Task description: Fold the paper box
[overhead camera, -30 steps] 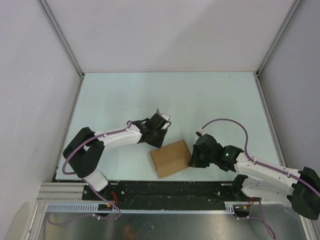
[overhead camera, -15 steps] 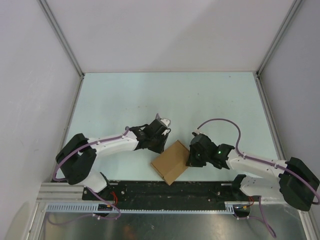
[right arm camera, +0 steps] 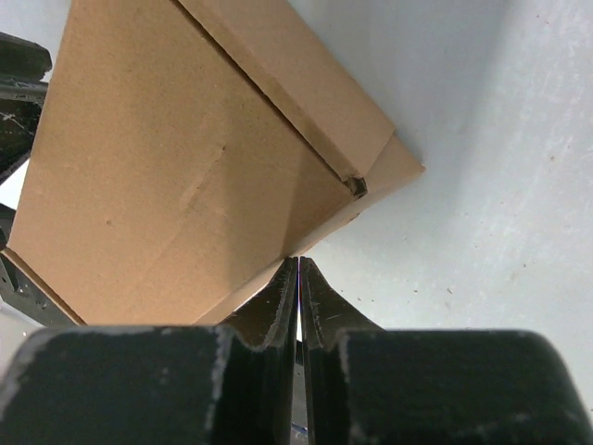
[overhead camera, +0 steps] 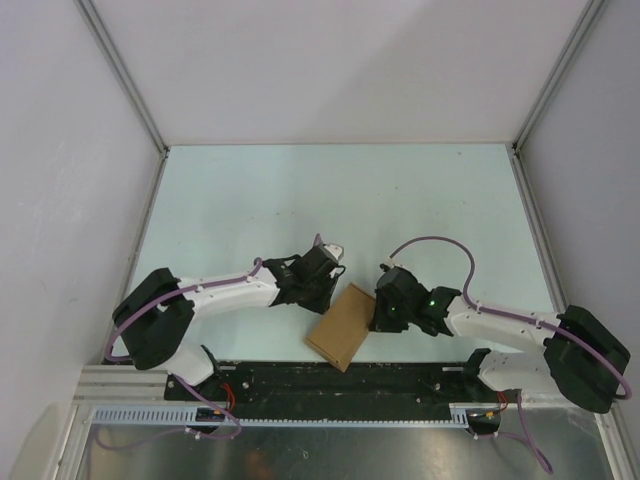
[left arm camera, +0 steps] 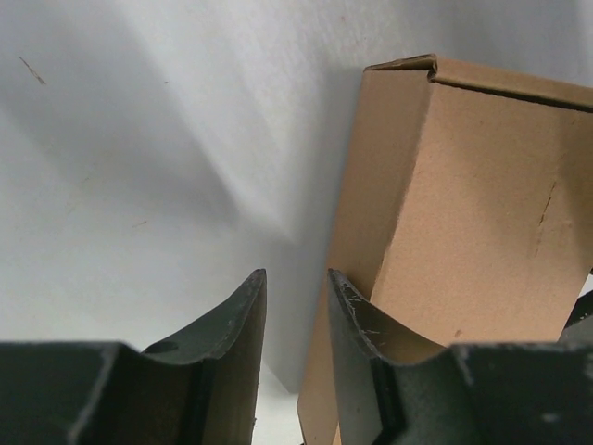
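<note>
**Position.** The paper box (overhead camera: 343, 325) lies on the table (overhead camera: 300, 190) near its front edge, between the two grippers and turned at an angle to that edge. It reads as a raised rectangular body, not a flat sheet.

**Left gripper** (left arm camera: 296, 283). The jaws stand slightly apart. Only bare table shows in the gap, so nothing is gripped. One finger (left arm camera: 371, 324) lies just beside a side wall of the box.

**Right gripper** (right arm camera: 298, 269). The jaws are closed together, and the tips meet the lower edge of the box. It cannot be told whether a thin flap is pinched between them.

**Possible faults.**
- The box is light, thin cardboard. A push from one side only is likely to slide or spin it instead of creasing it.
- The box lies close to the front edge of the table. A push toward that edge could send it off the table.
- Closed fingertips driven into a wall could dent or crush the panel.
- The left finger could catch the wall and tip the box over.

**Not visible.**
- The top view hides both sets of fingertips behind the wrist bodies.
- The underside and far end of the box are out of sight.
- The seam and corner tab in the right wrist view seem tucked, but how firmly is unclear.
- Which flaps remain unfolded cannot be determined.
</note>
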Controlling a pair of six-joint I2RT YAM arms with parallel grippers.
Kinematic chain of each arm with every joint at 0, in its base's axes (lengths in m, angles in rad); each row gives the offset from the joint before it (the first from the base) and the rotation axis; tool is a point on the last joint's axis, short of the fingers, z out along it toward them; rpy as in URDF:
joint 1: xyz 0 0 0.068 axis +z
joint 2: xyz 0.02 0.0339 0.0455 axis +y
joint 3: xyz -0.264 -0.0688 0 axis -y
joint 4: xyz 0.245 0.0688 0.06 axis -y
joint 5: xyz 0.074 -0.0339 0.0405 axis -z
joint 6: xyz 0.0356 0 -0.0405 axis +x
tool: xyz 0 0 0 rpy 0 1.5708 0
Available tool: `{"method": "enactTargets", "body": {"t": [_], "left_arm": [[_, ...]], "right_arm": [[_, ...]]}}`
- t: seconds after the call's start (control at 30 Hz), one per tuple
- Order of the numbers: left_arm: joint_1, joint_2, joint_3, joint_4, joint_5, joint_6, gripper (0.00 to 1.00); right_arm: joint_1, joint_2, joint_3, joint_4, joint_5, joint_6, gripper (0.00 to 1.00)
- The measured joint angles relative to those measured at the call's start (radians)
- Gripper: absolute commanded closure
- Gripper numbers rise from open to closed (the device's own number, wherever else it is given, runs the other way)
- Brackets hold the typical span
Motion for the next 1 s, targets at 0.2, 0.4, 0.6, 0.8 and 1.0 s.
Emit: {"method": "enactTargets", "body": {"t": [0.2,0.4,0.6,0.8,1.0], "left_arm": [[-0.006,0.0,0.0,0.0,0.0,-0.008,0.63],[-0.006,0.0,0.0,-0.001,0.0,-0.01,0.64],[-0.006,0.006,0.0,-0.003,0.0,-0.021,0.64],[-0.005,0.01,0.0,-0.004,0.0,-0.039,0.63],[-0.005,0.008,-0.007,0.015,0.004,-0.061,0.63]], "right_arm": [[-0.008,0.031,0.0,0.035,-0.013,0.0,0.92],[-0.044,0.064,0.0,0.08,-0.033,0.0,0.93],[-0.085,0.103,0.019,0.108,-0.04,-0.005,0.93],[-0.125,0.125,0.026,0.132,-0.068,-0.019,0.92],[-0.186,0.148,0.057,0.127,-0.074,-0.055,0.9]]}}
